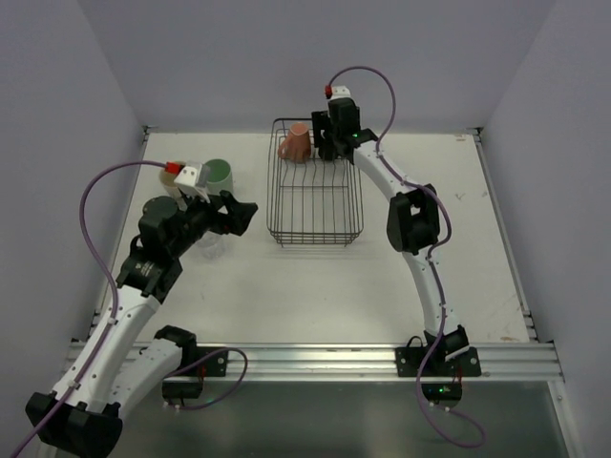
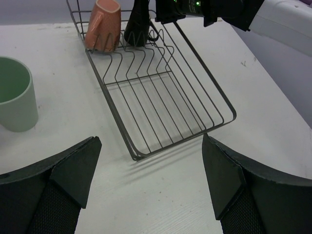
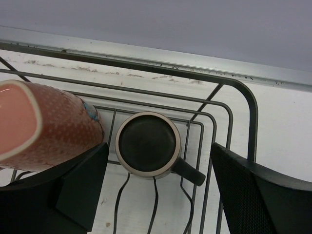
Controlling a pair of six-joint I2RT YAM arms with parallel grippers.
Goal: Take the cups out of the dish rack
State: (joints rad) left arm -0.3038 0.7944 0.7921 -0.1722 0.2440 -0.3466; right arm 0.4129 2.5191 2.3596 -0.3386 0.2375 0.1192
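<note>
The dark wire dish rack [image 1: 315,239] stands mid-table. In its far end stand the salmon-pink mug [image 1: 295,143], upside down, and the small black mug [image 3: 147,144], seen as a dark disc with a pale ring, handle to the right. My right gripper [image 3: 156,190] is open just above the black mug, one finger on each side, the left one close to the pink mug [image 3: 44,124]. My left gripper [image 2: 151,170] is open and empty over the table, left of the rack's near corner [image 2: 134,155]. The mint-green tumbler [image 1: 218,176] stands upright on the table left of the rack.
A pale cup shape [image 1: 162,204] and a faint clear glass [image 1: 212,246] show partly behind the left arm. Grey walls close in the white table [image 1: 430,286] at back and sides. A metal rail [image 1: 315,361] runs along the near edge.
</note>
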